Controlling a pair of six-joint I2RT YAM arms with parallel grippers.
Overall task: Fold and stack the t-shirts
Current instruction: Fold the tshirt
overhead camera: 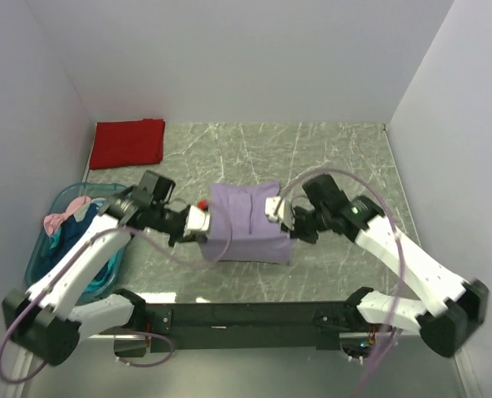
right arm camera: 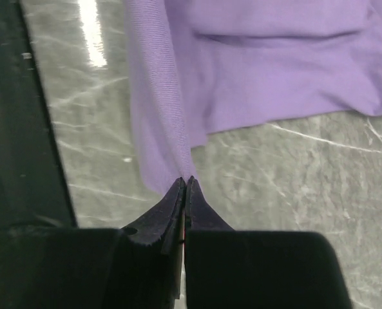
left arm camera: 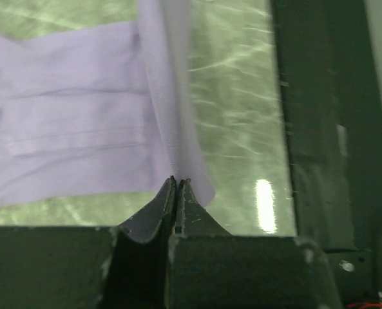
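Observation:
The light purple t-shirt (overhead camera: pixel 246 222) lies partly folded on the marble table centre. My left gripper (overhead camera: pixel 197 222) is shut on its left edge, and my right gripper (overhead camera: pixel 275 208) is shut on its right edge. In the left wrist view the gripper (left arm camera: pixel 178 179) pinches a raised strip of the purple shirt (left arm camera: pixel 68 122). In the right wrist view the gripper (right arm camera: pixel 185 180) pinches a hanging fold of the purple shirt (right arm camera: pixel 274 58). A folded red t-shirt (overhead camera: pixel 129 142) lies at the back left. Pink, dark blue and teal shirts (overhead camera: pixel 73 217) sit in the tub.
A translucent teal plastic tub (overhead camera: pixel 41 253) stands at the left under the left arm. White walls close the table at the back and both sides. The black base rail (overhead camera: pixel 254 315) runs along the near edge.

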